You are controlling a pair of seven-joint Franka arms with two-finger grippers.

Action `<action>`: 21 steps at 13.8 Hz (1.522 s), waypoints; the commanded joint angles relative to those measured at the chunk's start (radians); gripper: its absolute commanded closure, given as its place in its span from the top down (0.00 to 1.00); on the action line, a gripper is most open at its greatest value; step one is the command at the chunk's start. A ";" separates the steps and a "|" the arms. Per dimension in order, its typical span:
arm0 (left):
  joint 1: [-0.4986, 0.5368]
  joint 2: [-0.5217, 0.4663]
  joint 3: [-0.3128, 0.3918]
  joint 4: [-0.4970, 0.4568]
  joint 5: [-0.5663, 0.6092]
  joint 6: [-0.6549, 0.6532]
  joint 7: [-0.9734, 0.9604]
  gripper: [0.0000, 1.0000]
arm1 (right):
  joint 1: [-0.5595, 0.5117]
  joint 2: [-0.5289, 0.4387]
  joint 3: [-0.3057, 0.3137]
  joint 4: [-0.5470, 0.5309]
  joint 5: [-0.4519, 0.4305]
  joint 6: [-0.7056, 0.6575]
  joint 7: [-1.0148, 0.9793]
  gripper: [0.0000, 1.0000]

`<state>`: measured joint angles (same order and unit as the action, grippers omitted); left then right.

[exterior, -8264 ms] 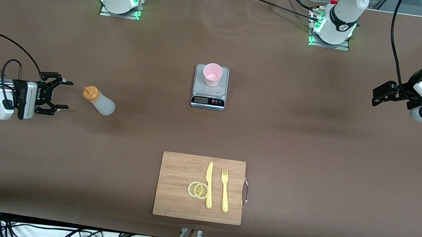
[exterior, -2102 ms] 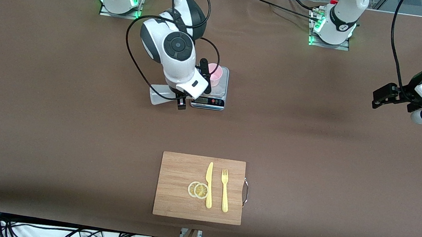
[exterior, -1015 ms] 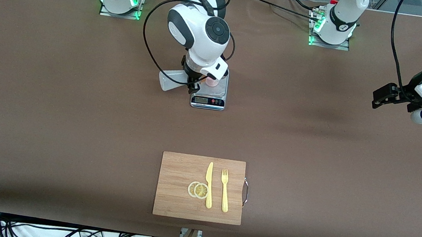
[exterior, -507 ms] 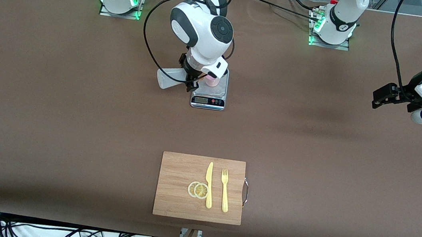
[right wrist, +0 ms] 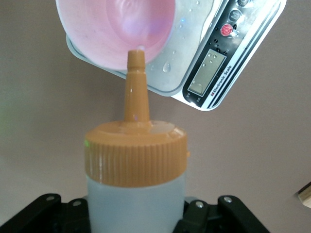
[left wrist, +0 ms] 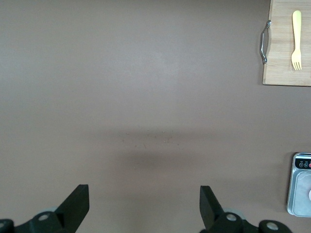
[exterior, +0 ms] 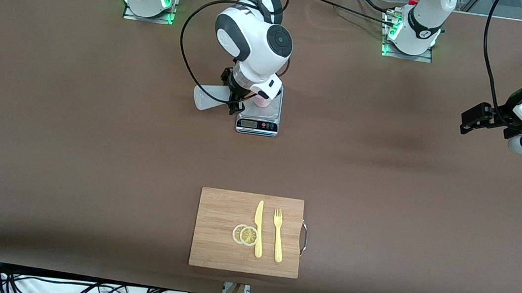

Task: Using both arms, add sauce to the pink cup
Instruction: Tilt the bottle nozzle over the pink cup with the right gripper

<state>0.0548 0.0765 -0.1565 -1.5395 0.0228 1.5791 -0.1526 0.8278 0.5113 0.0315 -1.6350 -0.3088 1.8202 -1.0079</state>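
Observation:
My right gripper [exterior: 236,99] is shut on the sauce bottle [exterior: 208,98], a translucent whitish squeeze bottle held tipped sideways over the scale. In the right wrist view the bottle [right wrist: 136,204] fills the space between the jaws, and its orange nozzle [right wrist: 135,87] points at the rim of the pink cup [right wrist: 116,29]. The pink cup [exterior: 261,101] stands on the scale, mostly hidden under my right arm in the front view. My left gripper [exterior: 476,118] is open and empty, and waits in the air over the left arm's end of the table; its fingertips [left wrist: 77,206] show over bare table.
A silver kitchen scale [exterior: 257,125] bears the cup; it also shows in the right wrist view [right wrist: 214,68] and the left wrist view [left wrist: 301,191]. A wooden cutting board [exterior: 223,211] nearer the front camera holds lemon slices [exterior: 245,234], a yellow knife [exterior: 258,228] and a fork [exterior: 278,234].
My right arm took the bottle from the table at its end, carried it to the scale and tipped it toward the cup. In the last second it shifted only slightly. The left arm stayed still.

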 commanded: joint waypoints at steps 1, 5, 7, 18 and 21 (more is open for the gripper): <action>0.005 0.016 -0.005 0.029 -0.006 -0.010 0.002 1.00 | 0.017 0.001 -0.008 0.018 -0.015 -0.024 0.017 0.00; 0.005 0.014 -0.005 0.029 -0.006 -0.010 0.002 1.00 | 0.008 -0.010 -0.010 0.017 -0.006 -0.030 -0.009 0.00; 0.005 0.016 -0.005 0.029 -0.006 -0.010 0.002 1.00 | 0.004 -0.017 -0.012 0.017 0.002 -0.027 -0.035 0.00; 0.004 0.016 -0.005 0.029 -0.006 -0.011 0.002 1.00 | -0.148 -0.079 -0.018 0.012 0.256 0.062 -0.285 0.00; 0.005 0.015 -0.005 0.029 -0.006 -0.014 0.001 1.00 | -0.225 -0.080 -0.019 0.014 0.361 0.096 -0.401 0.00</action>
<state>0.0548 0.0769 -0.1565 -1.5395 0.0228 1.5791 -0.1526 0.6473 0.4493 0.0059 -1.6138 -0.0109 1.8974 -1.3383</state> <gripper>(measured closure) 0.000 0.802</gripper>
